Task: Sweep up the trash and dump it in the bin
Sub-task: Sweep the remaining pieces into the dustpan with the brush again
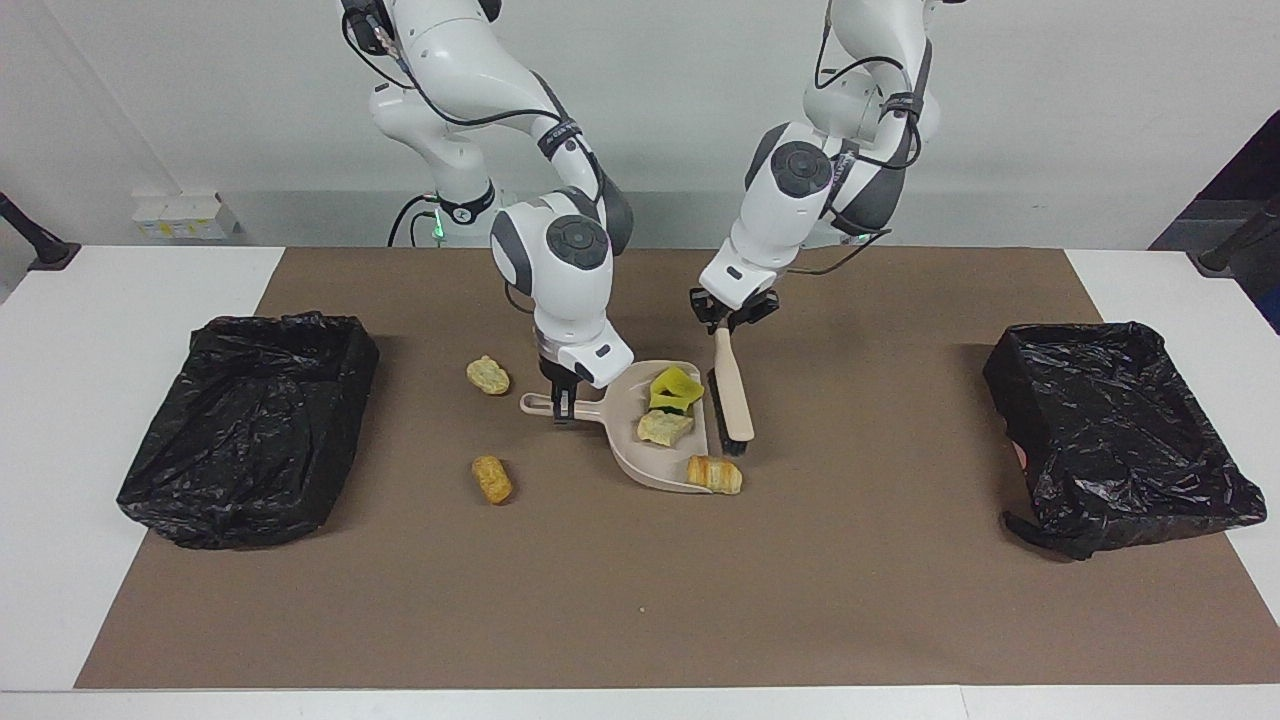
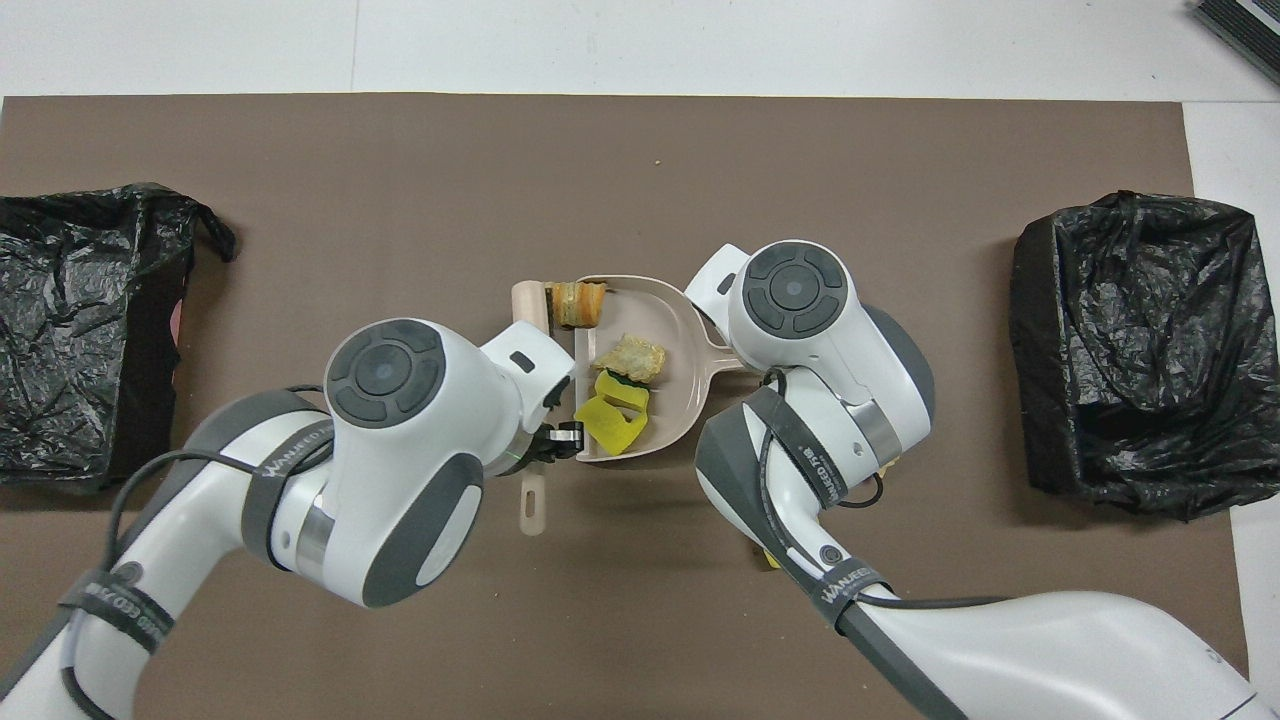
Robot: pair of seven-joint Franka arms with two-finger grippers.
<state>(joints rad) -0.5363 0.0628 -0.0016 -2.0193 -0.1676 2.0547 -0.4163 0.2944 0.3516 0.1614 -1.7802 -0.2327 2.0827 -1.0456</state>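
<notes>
My right gripper [image 1: 562, 400] is shut on the handle of the beige dustpan [image 1: 640, 455], which lies flat on the mat. In the pan sit a yellow sponge piece [image 1: 675, 388] [image 2: 612, 420] and a tan lump [image 1: 665, 427] [image 2: 632, 357]. A golden-brown roll [image 1: 715, 473] [image 2: 578, 303] lies across the pan's open edge. My left gripper [image 1: 733, 318] [image 2: 555, 440] is shut on the handle of the beige brush [image 1: 735, 400], which runs along that open edge, black bristles facing the pan. Two more lumps [image 1: 488, 375] [image 1: 491, 478] lie loose on the mat beside the pan's handle, toward the right arm's end.
A black-lined bin [image 1: 250, 425] [image 2: 1130, 350] stands at the right arm's end of the brown mat, and another bin [image 1: 1115, 435] [image 2: 80, 320] at the left arm's end. A yellow scrap [image 2: 770, 558] peeks out from under the right arm in the overhead view.
</notes>
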